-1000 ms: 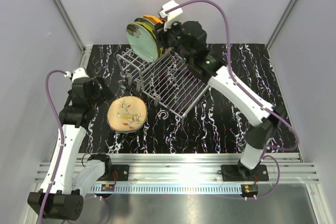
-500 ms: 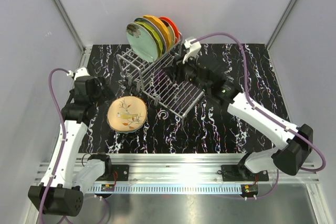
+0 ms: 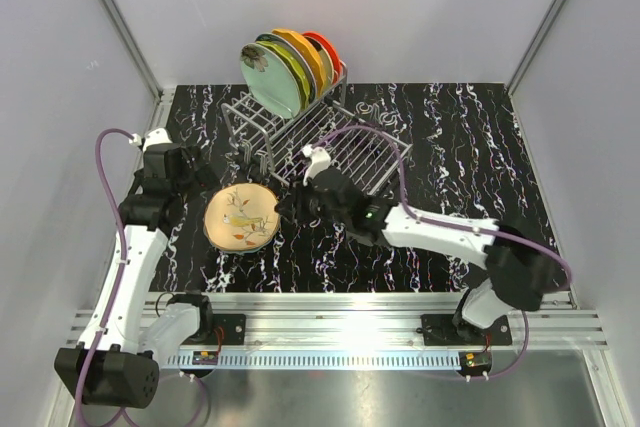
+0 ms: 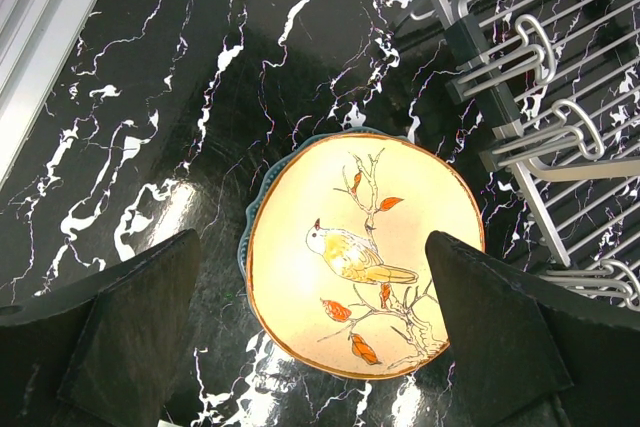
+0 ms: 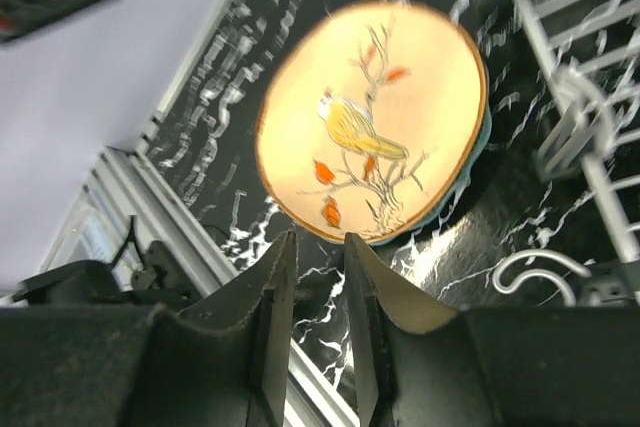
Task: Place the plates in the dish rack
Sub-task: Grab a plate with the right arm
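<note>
Currently, we note the black marbled table (image 3: 470, 137) carrying the dish rack (image 3: 345, 152), with upright plates (image 3: 285, 72) in its raised section. Just beside the rack, the cream bird plate (image 4: 365, 252) lies flat, apparently on a teal plate (image 4: 243, 237). We see the left gripper (image 4: 310, 242) spread wide above it, empty. The right gripper (image 5: 318, 239) hovers near its rim, fingers narrowly parted, holding nothing.

Robotics lab test cell: plain white walls (image 3: 450, 7), black marbled tabletop (image 3: 460, 147), aluminium rail (image 3: 340, 327) along the near edge.
</note>
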Motion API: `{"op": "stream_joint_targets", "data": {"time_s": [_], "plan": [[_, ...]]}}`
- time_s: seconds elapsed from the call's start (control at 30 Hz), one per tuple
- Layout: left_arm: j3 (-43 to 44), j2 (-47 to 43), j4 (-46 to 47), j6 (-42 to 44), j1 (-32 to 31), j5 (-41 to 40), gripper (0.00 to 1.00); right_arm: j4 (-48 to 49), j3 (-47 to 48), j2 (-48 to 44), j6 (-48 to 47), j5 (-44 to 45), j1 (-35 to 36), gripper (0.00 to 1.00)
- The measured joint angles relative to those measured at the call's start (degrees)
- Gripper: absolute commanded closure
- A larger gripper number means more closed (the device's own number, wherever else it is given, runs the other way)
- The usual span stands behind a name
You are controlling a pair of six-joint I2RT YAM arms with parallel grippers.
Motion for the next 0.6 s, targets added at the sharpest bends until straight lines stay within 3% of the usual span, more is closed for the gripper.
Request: {"op": "stream_joint_targets", "data": {"time_s": [0.23,0.6], "plan": [[0.0,-0.02,0.04,0.0,0.09,0.52,0.01,2.56,-0.11,13.4,7.65,0.48,0.2,0.66],[-0.13,-0.76,0.31,-0.02,0.09,2.05,0.01,2.84,4.22,21.38,15.04,2.45,0.2,0.63]]}}
